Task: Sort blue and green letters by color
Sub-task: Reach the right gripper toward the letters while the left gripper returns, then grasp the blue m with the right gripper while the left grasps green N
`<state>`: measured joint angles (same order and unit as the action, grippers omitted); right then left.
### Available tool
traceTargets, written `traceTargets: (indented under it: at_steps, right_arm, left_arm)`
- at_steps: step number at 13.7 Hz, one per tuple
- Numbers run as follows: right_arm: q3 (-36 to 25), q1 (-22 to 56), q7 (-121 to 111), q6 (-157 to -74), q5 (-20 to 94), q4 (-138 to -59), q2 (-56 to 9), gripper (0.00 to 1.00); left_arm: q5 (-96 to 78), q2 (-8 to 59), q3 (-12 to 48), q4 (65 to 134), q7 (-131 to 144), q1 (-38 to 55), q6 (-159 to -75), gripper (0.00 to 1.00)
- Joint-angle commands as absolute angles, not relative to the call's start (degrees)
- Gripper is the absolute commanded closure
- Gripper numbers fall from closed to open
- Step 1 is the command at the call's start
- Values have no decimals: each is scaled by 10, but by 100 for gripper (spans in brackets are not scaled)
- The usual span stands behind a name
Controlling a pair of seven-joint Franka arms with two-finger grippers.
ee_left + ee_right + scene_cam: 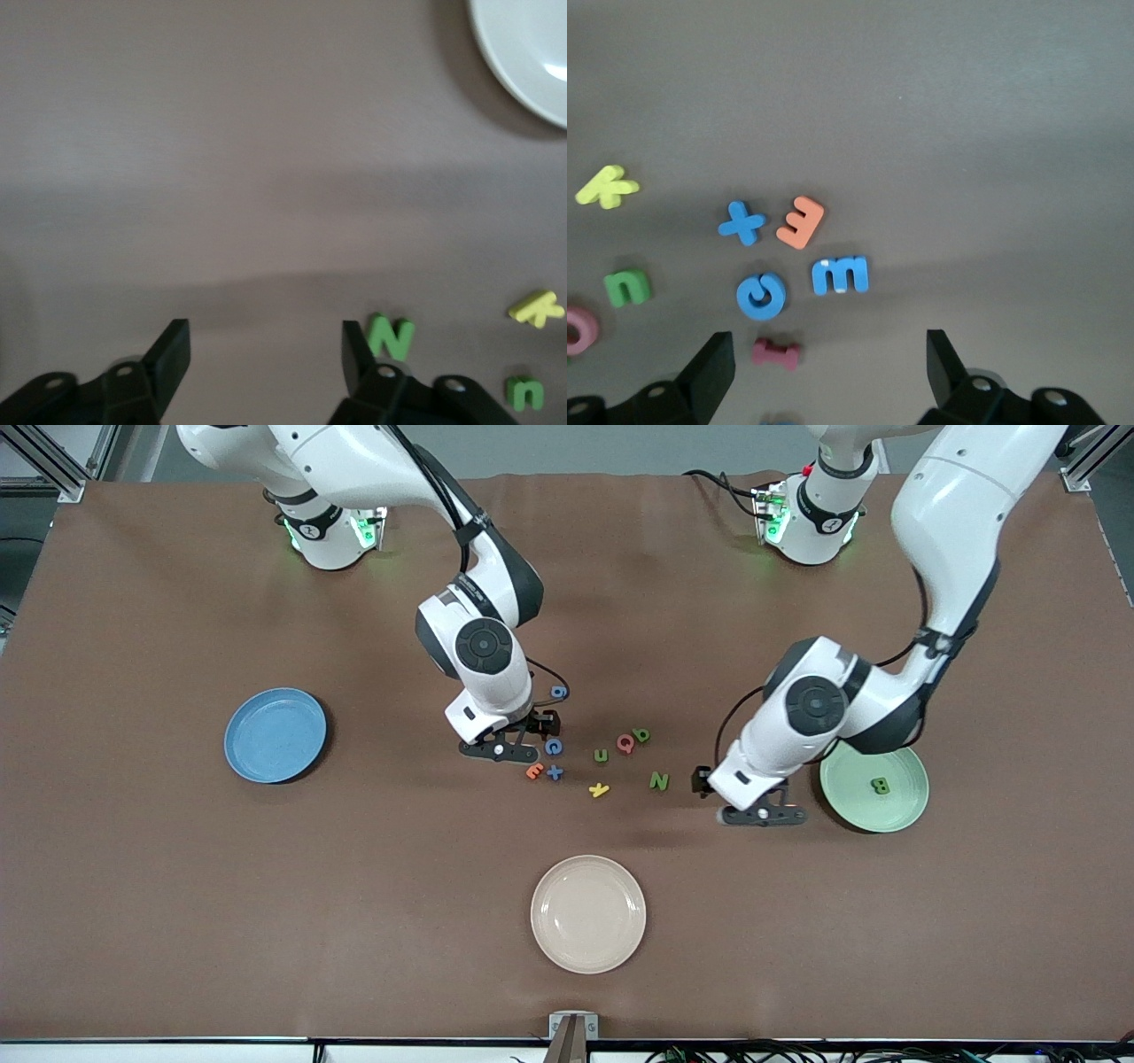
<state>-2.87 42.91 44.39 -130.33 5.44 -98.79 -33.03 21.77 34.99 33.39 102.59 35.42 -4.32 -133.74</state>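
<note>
On the brown tabletop (177,886), the right end effector (824,372) hangs low with fingers spread wide and empty over the small flat blue "m" (840,274), which the arm hides in the front view. Beside it lie the blue "C" (554,747), blue "+" (555,772) and orange "E" (534,771); the blue "6" (558,691) is partly covered by a cable. The left end effector (266,354), also wide and empty, hovers beside the green "N" (658,781). The green "B" (880,785) lies in the pale green plate (908,808); the round blue plate (275,735) holds nothing.
</note>
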Motion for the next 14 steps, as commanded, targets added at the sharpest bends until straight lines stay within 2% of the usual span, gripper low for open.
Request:
traceTargets:
  at_steps: [1, 8, 14]
  right_arm:
    - [-35, 437, 456, -1315, 31, -979, -347, 25]
    - [-35, 439, 468, -1347, 29, -980, -377, 25]
    - [-36, 439, 468, -1361, 28, -980, -390, 29]
  left_arm:
    - [241, 381, 334, 1003, 345, -23, -1336, 36]
    - [245, 402, 332, 1003, 353, 18, -1353, 52]
    - [257, 419, 328, 1003, 353, 33, -1367, 55]
